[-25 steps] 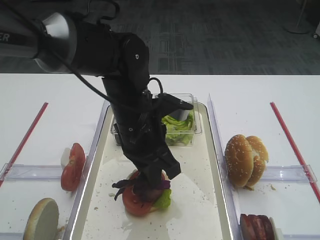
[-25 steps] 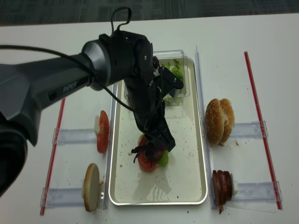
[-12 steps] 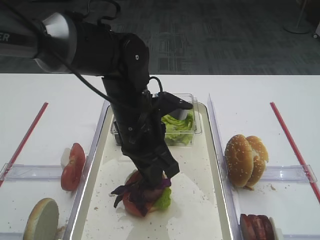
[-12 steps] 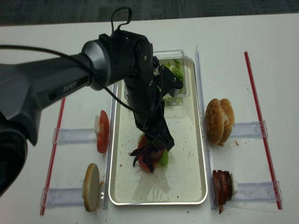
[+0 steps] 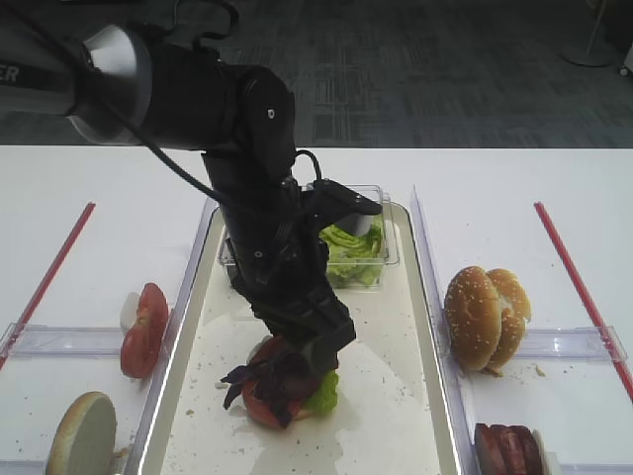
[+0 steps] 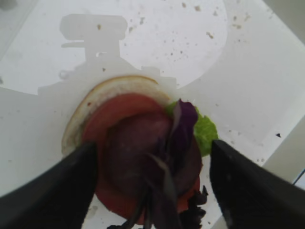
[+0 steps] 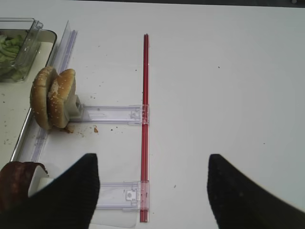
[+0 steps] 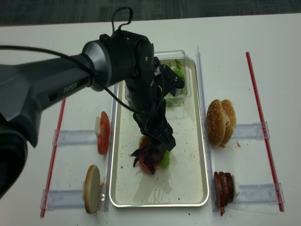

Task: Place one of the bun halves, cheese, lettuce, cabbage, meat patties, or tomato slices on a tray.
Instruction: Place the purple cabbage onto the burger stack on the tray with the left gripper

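Left gripper (image 6: pixel 152 181) low, jaws spread wide; right gripper (image 7: pixel 152 191) likewise parted.

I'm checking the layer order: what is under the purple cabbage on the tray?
Under the cabbage lie red round slices, green lettuce at one edge, and a pale bun half at the bottom. Whether cheese sits between them is covered.

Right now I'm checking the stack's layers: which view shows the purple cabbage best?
The left wrist view: cabbage shows between the jaws atop the tomato slice. Both high views show it small, partly under the arm; the right wrist view misses it.
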